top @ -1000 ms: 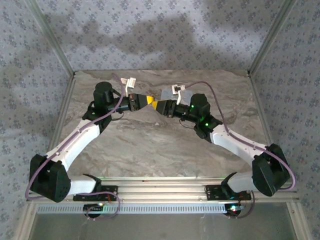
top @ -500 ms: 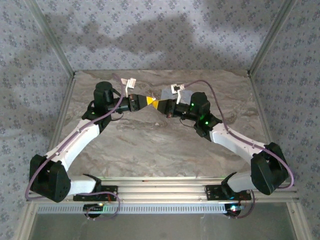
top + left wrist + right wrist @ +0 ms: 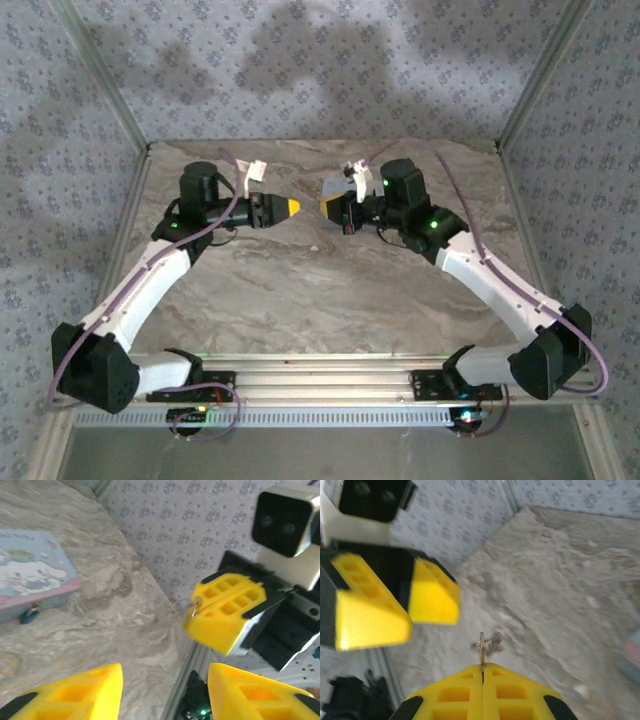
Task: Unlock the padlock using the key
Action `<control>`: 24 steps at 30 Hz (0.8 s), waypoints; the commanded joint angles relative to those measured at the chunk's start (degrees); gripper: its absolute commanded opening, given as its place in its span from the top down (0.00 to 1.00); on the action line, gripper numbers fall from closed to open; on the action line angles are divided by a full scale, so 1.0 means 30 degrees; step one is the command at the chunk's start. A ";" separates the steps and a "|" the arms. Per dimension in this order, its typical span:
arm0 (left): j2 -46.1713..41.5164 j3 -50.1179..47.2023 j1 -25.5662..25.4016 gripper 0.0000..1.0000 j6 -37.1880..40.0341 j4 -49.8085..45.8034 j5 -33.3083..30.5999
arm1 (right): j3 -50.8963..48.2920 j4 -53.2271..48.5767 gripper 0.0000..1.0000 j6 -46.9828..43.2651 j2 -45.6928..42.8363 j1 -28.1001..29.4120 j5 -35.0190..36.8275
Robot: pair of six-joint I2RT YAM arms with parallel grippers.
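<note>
From above, right claw point(image 3: 324, 208) clenched on the key point(image 3: 481, 649); left claw point(image 3: 295, 208) released at its nine o'clock. Padlock point(image 3: 28, 614) against the tin point(image 3: 30, 575).

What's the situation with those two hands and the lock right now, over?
Left hand open, empty. Right hand shut on key. Padlock hangs at front of tin, away from both hands. Nothing seen blocking.

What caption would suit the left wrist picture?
Right fingers pinch the key ring beyond the open left fingers; padlock sits at the tin's edge.
</note>
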 commanded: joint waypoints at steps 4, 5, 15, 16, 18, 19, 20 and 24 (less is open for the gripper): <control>-0.1719 0.0229 0.1137 0.51 0.3482 -0.1658 0.0527 | 0.3919 -1.0166 1.00 -0.6188 0.1918 0.1306 0.1777; -0.1781 0.0078 0.1134 0.50 0.3714 -0.1277 0.1234 | 0.4224 -1.0616 1.00 -0.6619 0.2225 0.1614 0.1404; -0.1527 0.0377 -0.1512 0.48 0.8174 -0.2749 0.3127 | 0.6167 -1.2974 1.00 -0.8560 0.4065 0.3118 -0.0979; -0.1566 0.0245 -0.1550 0.48 0.8270 -0.2625 0.3253 | 0.6132 -1.2927 1.00 -0.8584 0.3998 0.3103 -0.1255; -0.1538 0.0105 -0.1558 0.50 0.8687 -0.2468 0.3912 | 0.6079 -1.2785 1.00 -0.8693 0.3809 0.3050 -0.1802; -0.1520 0.0123 -0.1587 0.54 0.8855 -0.2527 0.4134 | 0.6048 -1.2750 1.00 -0.8766 0.3710 0.3014 -0.1986; -0.1486 0.0079 -0.1617 0.58 0.8963 -0.2574 0.4201 | 0.5995 -1.2684 1.00 -0.8888 0.3592 0.2987 -0.2197; -0.1403 0.0014 -0.1875 0.61 0.9087 -0.2602 0.4214 | 0.5675 -1.2250 1.00 -0.9144 0.3058 0.2744 -0.3114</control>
